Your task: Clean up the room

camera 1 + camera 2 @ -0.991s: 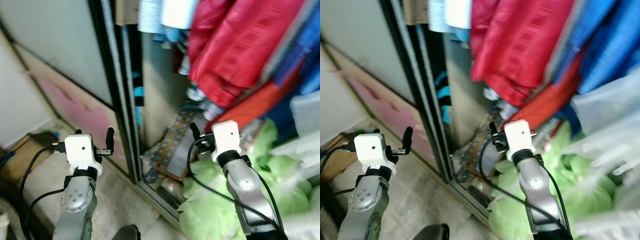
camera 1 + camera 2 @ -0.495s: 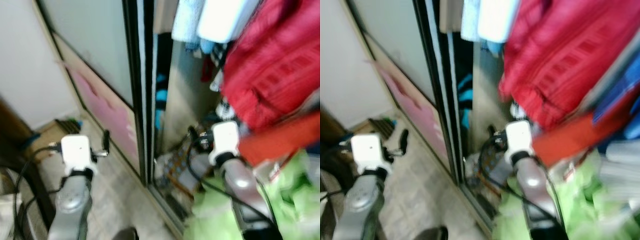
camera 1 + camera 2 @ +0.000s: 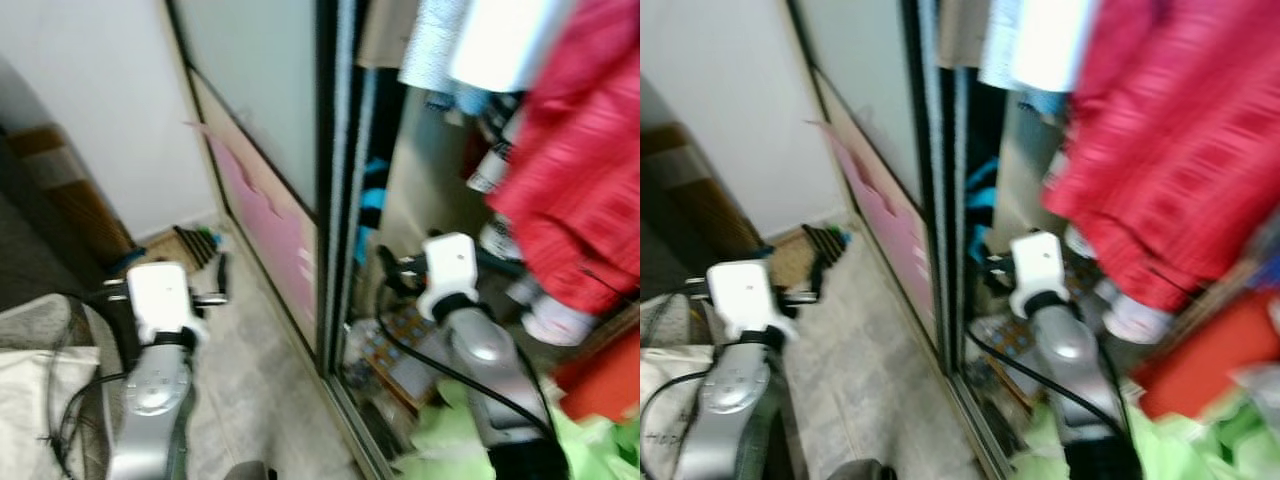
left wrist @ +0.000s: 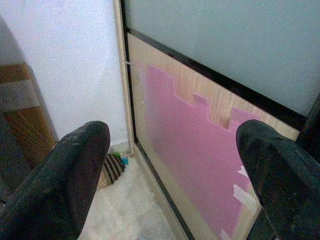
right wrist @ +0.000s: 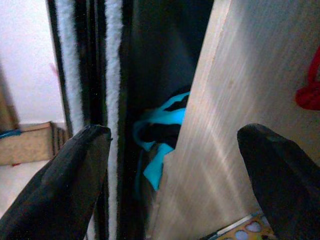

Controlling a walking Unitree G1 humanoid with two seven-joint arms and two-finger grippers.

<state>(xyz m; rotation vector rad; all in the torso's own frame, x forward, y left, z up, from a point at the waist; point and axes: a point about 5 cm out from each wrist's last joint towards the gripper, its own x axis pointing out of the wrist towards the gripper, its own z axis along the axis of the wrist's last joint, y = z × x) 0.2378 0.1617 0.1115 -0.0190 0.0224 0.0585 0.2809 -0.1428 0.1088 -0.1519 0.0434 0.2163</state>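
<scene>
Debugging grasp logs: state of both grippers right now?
Left gripper: open, empty, facing the pink-panelled sliding wardrobe door.
Right gripper: open, empty, facing the turquoise-and-black cloth inside the wardrobe.

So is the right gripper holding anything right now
No, the right gripper is open with nothing between its fingers, pointing at a turquoise and black garment inside the wardrobe.

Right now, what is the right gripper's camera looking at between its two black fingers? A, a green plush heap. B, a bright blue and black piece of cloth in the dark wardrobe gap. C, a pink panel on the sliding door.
B: between the open fingers of the right gripper, a bright blue and black cloth hangs in the dark gap beside a pale wooden panel.
</scene>
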